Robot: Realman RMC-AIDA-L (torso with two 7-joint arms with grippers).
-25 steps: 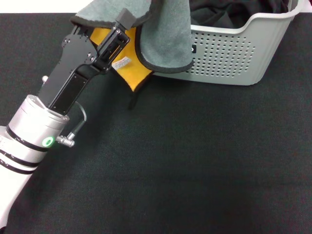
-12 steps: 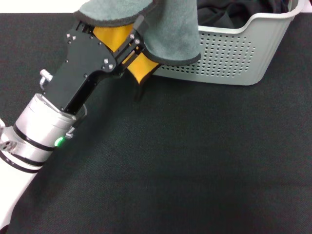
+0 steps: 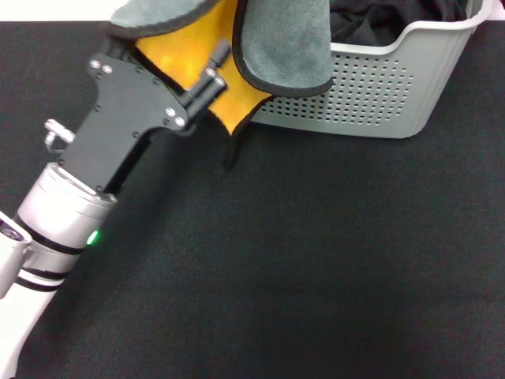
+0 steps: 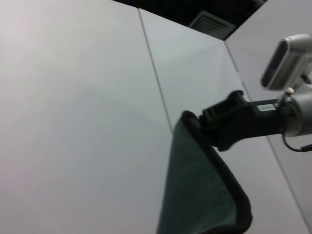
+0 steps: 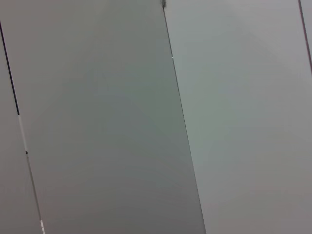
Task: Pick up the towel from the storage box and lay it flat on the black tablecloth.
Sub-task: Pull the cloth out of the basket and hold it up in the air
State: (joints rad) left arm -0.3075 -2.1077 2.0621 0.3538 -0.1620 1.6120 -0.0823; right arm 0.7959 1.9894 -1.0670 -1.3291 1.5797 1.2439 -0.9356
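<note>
— Where is the towel [image 3: 280, 43]?

— In the air beside the basket [image 3: 394, 87], off its near left corner and above the black tablecloth [image 3: 316, 260]. It hangs with its long axis top to bottom, grey side facing out, orange side behind, one orange corner pointing down.

— And the left gripper [image 3: 211, 71]?

— Reaching up from the lower left, fingers open beside the towel.

— The right gripper?

— Holding the towel's upper corner; its wrist camera shows only plain wall panels.
</note>
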